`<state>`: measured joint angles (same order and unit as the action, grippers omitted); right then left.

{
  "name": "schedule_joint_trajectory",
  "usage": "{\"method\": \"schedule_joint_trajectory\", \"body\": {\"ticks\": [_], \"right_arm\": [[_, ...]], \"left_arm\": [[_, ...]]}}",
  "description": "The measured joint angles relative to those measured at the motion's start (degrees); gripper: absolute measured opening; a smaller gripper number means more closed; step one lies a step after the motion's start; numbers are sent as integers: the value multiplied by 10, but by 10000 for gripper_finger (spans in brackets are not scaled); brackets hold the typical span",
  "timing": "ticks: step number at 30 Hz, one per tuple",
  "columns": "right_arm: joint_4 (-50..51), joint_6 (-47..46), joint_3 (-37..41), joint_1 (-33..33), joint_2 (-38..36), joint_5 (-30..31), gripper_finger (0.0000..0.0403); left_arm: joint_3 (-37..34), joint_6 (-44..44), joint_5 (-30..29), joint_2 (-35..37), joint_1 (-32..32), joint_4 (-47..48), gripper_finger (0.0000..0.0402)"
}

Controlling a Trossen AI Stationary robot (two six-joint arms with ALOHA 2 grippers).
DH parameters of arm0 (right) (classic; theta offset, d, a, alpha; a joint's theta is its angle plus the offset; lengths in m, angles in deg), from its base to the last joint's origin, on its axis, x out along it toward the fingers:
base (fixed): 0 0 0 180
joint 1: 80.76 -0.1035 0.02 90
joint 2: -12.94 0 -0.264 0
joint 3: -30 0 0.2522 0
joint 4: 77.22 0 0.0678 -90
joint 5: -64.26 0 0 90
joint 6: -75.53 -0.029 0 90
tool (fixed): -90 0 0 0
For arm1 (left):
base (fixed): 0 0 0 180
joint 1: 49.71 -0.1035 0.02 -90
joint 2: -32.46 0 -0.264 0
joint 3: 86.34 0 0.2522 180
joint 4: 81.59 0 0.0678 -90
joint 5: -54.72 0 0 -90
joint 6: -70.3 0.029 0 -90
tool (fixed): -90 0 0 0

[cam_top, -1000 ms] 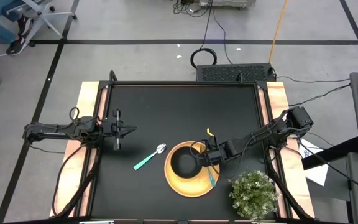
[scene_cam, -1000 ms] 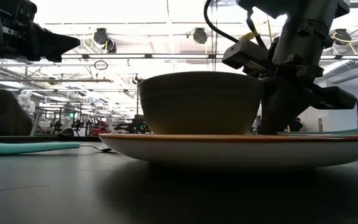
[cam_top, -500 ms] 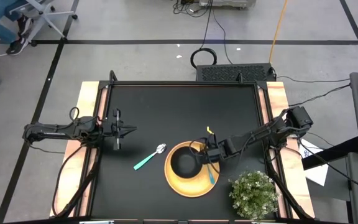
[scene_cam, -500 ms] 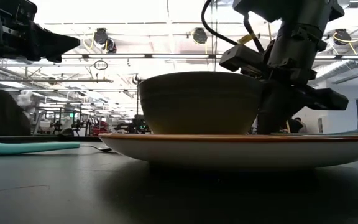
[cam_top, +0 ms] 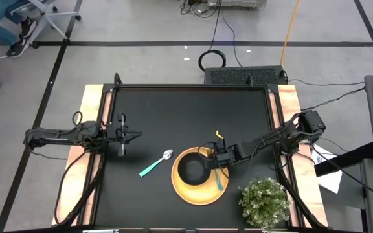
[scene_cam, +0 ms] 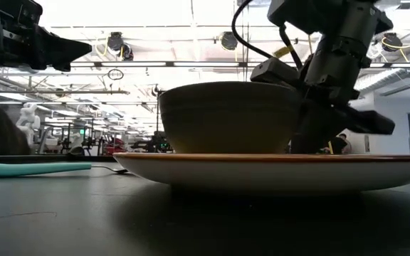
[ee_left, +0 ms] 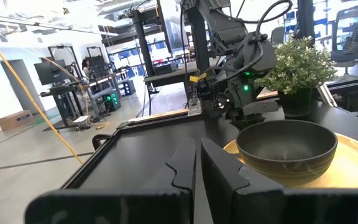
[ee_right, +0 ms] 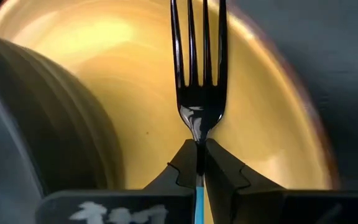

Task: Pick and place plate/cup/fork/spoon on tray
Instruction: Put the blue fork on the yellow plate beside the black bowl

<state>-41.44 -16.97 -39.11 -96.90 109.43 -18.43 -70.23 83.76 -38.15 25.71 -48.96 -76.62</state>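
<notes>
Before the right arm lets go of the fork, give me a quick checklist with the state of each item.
1. Right gripper shut on the fork: ok.
2. Fork tines over the yellow tray, beside the cup: ok.
3. Fork already resting on the tray: cannot tell.
4. Cup on the tray: ok.
5. Spoon on the tray: not ok, it lies on the table left of it.
6. Left gripper clear, at the table's left edge: ok.

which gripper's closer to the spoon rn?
Left, narrowly. The left gripper hangs past the spoon toward the table's left edge; the right gripper holds the fork over the tray, beyond the cup.
</notes>
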Motion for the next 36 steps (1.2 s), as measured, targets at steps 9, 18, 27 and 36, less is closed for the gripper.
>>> {"method": "schedule_joint_trajectory", "body": {"ticks": [9,18,27,36], "right_arm": [[-77,-15,44,0,-2,-7,4],[-75,-11,45,0,-2,-9,4],[-73,-8,45,0,-1,-10,4],[-74,2,45,0,-1,-11,11]], "left_arm": [[0,0,0,0,0,0,31],[0,3,0,0,0,0,31],[0,3,0,0,0,0,31],[0,2,0,0,0,0,31]]}}
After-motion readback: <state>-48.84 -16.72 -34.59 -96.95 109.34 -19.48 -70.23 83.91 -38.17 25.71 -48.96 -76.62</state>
